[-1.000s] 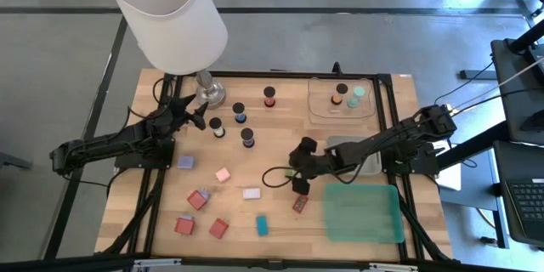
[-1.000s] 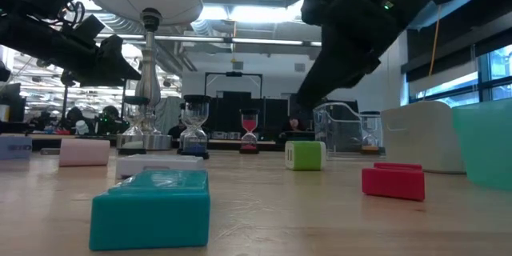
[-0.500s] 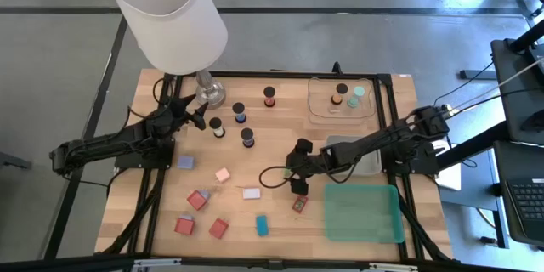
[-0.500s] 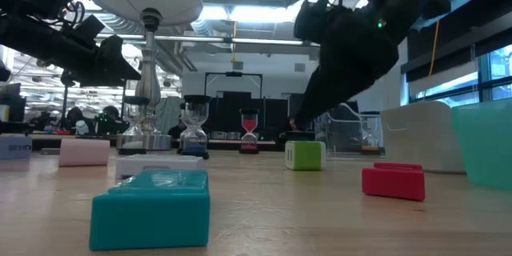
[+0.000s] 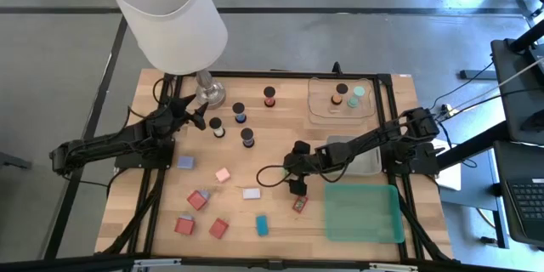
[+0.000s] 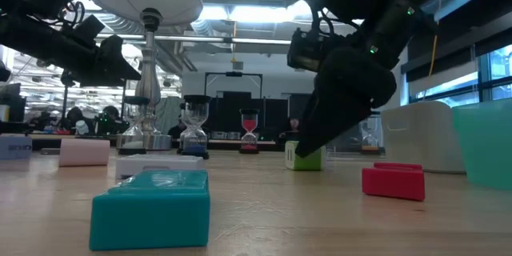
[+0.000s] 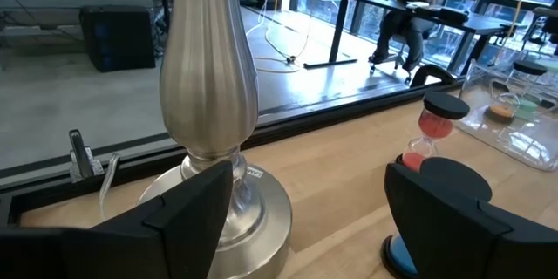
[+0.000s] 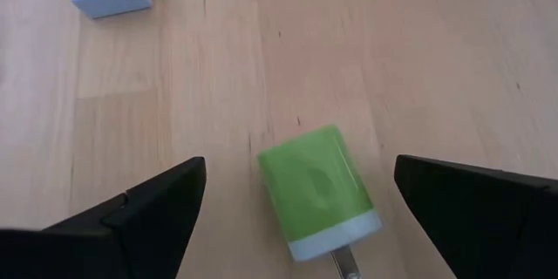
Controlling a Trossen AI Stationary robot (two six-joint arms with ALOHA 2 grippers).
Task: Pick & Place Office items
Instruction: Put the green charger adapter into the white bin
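Pale wood table [image 5: 255, 221], brushed metal lamp base [image 7: 209, 96], smooth green charger [image 8: 318, 187]

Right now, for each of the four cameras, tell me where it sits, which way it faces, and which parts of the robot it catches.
High view: overhead, straight down on the table; both arms show.
Low view: table height, level across; right gripper descends onto the green block.
Left wrist view: on the left arm by the lamp; its open fingers frame the lamp's base.
Right wrist view: looks down; open fingers straddle the green block.
Shared: low and right wrist views both show the green block.
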